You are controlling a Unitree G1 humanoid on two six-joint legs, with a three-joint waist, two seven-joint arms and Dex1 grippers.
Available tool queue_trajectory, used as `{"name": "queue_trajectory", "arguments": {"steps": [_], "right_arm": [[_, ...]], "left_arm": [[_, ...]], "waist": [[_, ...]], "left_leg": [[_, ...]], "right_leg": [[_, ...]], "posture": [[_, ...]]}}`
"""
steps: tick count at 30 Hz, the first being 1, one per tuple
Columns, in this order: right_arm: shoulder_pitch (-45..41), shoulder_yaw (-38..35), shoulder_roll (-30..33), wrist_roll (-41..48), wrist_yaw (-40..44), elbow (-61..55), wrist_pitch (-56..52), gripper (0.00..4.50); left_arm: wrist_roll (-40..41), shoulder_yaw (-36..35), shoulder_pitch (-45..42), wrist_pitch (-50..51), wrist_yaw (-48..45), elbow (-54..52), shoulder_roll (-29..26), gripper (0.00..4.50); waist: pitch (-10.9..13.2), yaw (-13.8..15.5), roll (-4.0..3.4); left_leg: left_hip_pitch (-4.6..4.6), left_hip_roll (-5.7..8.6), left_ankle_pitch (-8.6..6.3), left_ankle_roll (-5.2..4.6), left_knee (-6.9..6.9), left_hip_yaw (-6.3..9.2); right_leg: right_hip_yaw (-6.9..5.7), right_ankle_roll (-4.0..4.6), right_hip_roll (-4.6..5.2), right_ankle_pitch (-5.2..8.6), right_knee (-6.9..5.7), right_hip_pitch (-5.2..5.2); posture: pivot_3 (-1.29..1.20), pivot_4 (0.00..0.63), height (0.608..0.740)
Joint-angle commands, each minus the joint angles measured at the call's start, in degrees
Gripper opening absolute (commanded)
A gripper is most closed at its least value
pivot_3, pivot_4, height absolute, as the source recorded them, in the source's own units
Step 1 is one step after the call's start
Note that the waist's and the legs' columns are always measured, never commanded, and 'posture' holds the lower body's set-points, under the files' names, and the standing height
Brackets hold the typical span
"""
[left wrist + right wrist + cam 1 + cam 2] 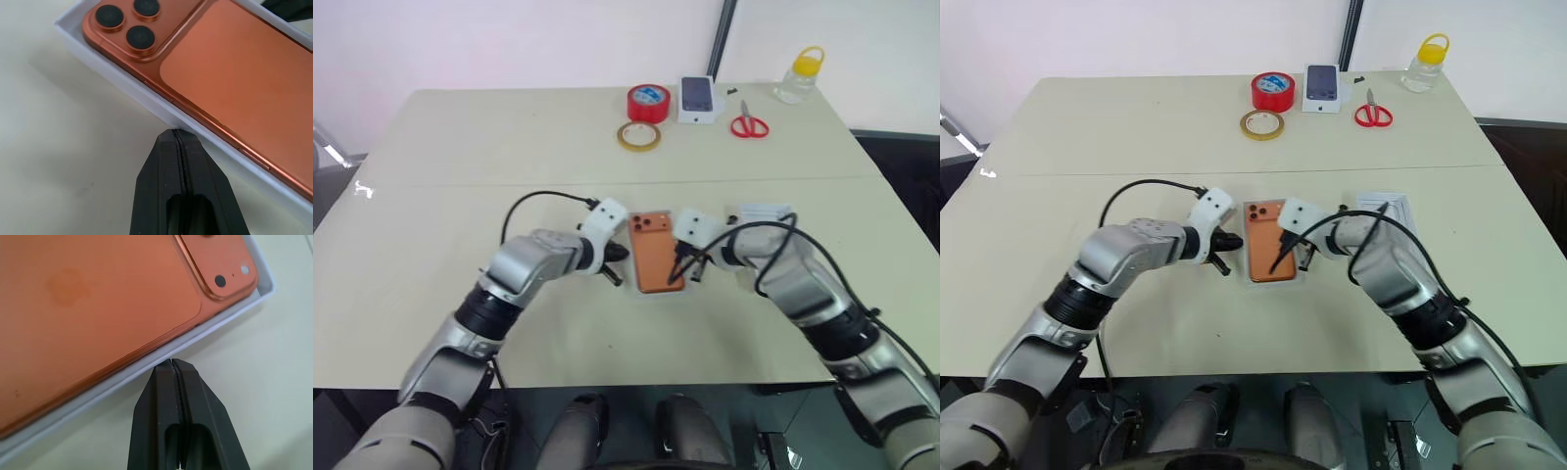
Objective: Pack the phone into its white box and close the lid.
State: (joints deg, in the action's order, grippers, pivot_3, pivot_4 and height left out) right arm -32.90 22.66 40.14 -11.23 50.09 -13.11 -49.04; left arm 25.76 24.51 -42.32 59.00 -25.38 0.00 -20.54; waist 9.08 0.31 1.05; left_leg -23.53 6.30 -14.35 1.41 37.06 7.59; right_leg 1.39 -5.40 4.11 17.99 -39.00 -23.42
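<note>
**Phone seated in its box, both end effectors closed at the box walls**

The beige table (460, 176) carries everything. Near its middle the white box (122, 78) is seen, with the orange phone (657, 257) lying inside it, back upward, its three-lens camera cluster at the far corner on the robot's left. The phone appears to sit flat within the rim, though full seating along the near end cannot be confirmed from the head views.

The left end effector (177, 139) is closed and empty, its tips touching or just short of the box's left long wall. The right end effector (172, 366) is likewise closed on nothing, its tips set against the opposite long wall. The box is thus bracketed between the two.

The step in hand is judged to be the shifting of the box with the phone across the table. It would be done well by gentle, balanced pressure from both sides, so that the box is not twisted on the table, and the phone edges should be checked as level before any cover is brought over.

A white piece lying just right of the right arm (766, 211) is probably the lid; it has not yet been fitted.

At the far edge lie a red tape roll (647, 102), a small white box with a phone picture (699, 100), red scissors (749, 124) and a yellow-capped bottle (800, 75).
</note>
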Motion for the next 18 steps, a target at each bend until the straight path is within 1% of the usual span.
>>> {"name": "queue_trajectory", "arguments": {"steps": [1,8,13,18], "right_arm": [[2.14,-2.56,2.30,1.91,1.42,-7.40,-1.67,0.00],[6.97,-5.49,7.38,2.35,1.53,-11.68,-5.15,0.00],[8.33,-5.53,9.09,2.66,1.62,-12.66,-5.25,0.00],[7.62,-5.47,9.72,2.23,1.07,-11.39,-4.33,0.00]], "left_arm": [[0.05,3.17,-2.03,-0.19,-3.99,-1.32,5.32,0.01],[-2.55,2.23,-2.51,0.24,-6.07,1.47,8.94,0.01],[-3.92,1.38,-2.39,0.22,-6.96,2.32,9.69,0.01],[-4.81,0.22,-2.28,0.37,-7.33,2.66,9.70,0.01]], "waist": [[0.00,0.29,0.00],[0.01,0.29,0.01],[0.01,0.35,0.02],[0.01,0.34,0.02]], "left_leg": [[0.00,0.00,0.00,0.00,0.00,0.00],[0.00,-0.03,0.00,-0.01,0.00,-0.02],[0.00,-0.03,0.00,-0.01,0.01,-0.02],[0.00,-0.03,0.00,-0.01,0.01,-0.02]], "right_leg": [[0.00,0.00,0.00,0.00,0.00,0.00],[0.00,-0.01,-0.01,0.01,-0.01,0.00],[0.00,-0.01,-0.01,0.01,0.00,0.01],[0.00,-0.02,-0.01,0.01,0.00,0.01]], "posture": [[0.00,0.150,0.740],[0.00,0.150,0.740],[0.00,0.150,0.740],[0.00,0.150,0.740]]}}
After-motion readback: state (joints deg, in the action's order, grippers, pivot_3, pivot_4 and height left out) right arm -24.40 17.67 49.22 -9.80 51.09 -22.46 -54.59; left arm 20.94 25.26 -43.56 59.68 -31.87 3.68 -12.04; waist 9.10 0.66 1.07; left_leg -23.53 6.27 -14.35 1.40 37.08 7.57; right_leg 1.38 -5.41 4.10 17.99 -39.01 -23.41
